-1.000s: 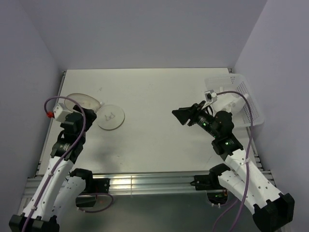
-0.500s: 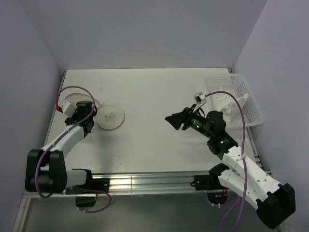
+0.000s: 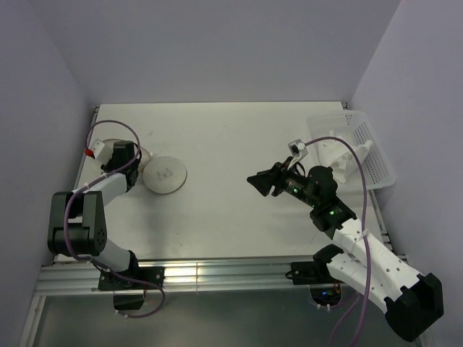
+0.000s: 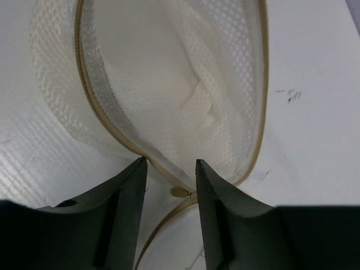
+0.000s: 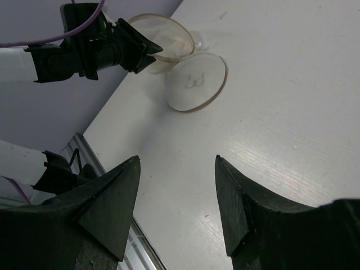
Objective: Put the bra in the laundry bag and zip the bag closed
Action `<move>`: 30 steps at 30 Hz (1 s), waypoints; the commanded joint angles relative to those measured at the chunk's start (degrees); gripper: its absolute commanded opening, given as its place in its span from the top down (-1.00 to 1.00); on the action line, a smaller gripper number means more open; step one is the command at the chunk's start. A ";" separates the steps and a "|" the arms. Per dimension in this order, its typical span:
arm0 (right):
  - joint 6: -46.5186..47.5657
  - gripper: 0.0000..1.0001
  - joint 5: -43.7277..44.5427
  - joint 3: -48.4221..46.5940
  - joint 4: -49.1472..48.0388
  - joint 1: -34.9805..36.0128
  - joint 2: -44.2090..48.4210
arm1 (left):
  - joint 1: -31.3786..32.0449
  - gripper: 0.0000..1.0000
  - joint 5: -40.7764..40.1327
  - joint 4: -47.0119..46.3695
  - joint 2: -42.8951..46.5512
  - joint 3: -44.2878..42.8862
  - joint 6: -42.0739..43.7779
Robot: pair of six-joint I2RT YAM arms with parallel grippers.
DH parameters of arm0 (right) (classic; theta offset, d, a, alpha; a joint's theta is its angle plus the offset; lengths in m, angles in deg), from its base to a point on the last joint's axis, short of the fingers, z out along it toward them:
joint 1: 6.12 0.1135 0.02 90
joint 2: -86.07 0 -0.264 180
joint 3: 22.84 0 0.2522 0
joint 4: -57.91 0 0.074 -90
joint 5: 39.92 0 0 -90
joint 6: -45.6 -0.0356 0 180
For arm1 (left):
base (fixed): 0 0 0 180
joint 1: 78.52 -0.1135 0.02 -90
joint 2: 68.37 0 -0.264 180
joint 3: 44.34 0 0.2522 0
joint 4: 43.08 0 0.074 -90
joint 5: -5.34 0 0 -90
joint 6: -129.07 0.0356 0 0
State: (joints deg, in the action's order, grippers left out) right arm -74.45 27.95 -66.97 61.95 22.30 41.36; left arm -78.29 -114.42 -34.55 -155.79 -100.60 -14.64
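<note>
— What's closest to us?
— The right claw [image 3: 257, 181], out over the middle of the counter [image 3: 231, 130] and pointing left. Its fingers are spread wide, with nothing between them.
— And the other one?
— Over by the left edge. The left claw [image 4: 169, 166] is down low against the laundry bag [image 4: 169, 84], its fingers only a narrow gap apart. The little zipper pull [image 4: 178, 191] sits in that gap, and neither finger looks to be pressing on it.
— Is the bag open?
— It gapes. The tan zipper [image 4: 84, 95] runs apart down both sides of the mouth. The printed round face [image 3: 166, 175] lies flat on the counter toward the middle, and the mesh body sits just beyond it, beside the claw.
— Where's the bra?
— I can't pick it out. Inside the bag I see only pale mesh folds. Over at the right edge there's a white perforated basket [image 3: 376, 163] with something white in it, too small to tell what it is.
</note>
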 commanded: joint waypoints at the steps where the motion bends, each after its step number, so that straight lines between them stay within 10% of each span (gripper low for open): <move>1: 1.39 -0.25 0.16 -1.09 -0.66 0.49 0.15 | -0.14 0.11 -0.04 -0.31 -0.82 -3.73 0.10; 9: 2.09 -0.25 1.03 -1.53 1.19 0.58 1.64 | -0.14 0.55 1.81 2.24 -1.79 -3.30 -1.74; 18: 2.01 -0.25 0.77 -1.45 1.45 0.58 2.96 | -5.49 -0.05 2.25 3.12 0.59 -3.11 -1.83; 30: 1.48 -0.25 -0.90 -1.18 -0.04 0.58 2.52 | -5.16 0.99 8.05 -0.39 -0.83 -3.21 1.42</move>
State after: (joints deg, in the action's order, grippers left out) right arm -73.27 28.04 -66.99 64.25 22.41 44.35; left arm -84.44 -108.25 -32.54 -159.05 -104.19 -13.94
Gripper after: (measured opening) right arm 0.626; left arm 0.017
